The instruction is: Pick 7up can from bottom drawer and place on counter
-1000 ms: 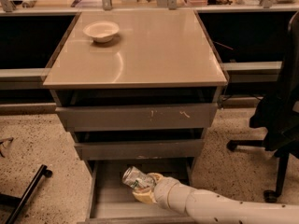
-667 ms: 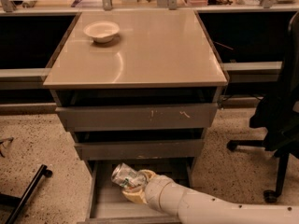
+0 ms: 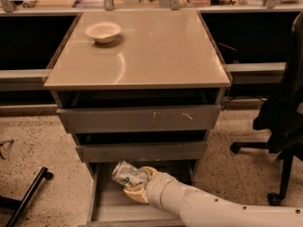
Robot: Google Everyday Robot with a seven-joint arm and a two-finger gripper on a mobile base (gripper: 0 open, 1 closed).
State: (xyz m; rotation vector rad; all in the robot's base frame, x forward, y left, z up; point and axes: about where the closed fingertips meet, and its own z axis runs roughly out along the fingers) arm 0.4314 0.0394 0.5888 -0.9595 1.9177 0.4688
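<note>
In the camera view, the tool (image 3: 137, 186) is low down, over the open bottom drawer (image 3: 102, 208). It comes in from the right on the end of a long pale arm (image 3: 213, 211). The tool is closed tight on the 7up can (image 3: 125, 174). It grips the can's lower right end, and the rest of the can sticks out.

The can is not standing up. It leans, with its shiny end pointing up and to the left, away from the arm. It looks lifted off the drawer floor, with grey floor showing below it.

What matters most is where the desk (image 3: 156, 56) is from the can. The desk is high above the can and farther back. Between them are the middle drawer (image 3: 142, 151) and the top drawer (image 3: 139, 118), and both stand a little open. The can's shiny end sits just below the front of the middle drawer. I cannot tell if it is under that front or just in front of it.

So I think the can cannot go straight up. It likely has to come out toward the front first, then rise past both drawer fronts, then go back over the desk. The can also needs to be turned upright before it is set down, or it may roll.

A white bowl (image 3: 102, 31) sits near the back left corner of the desk. The near right part of the desk is closer to the arm and well away from the bowl.
</note>
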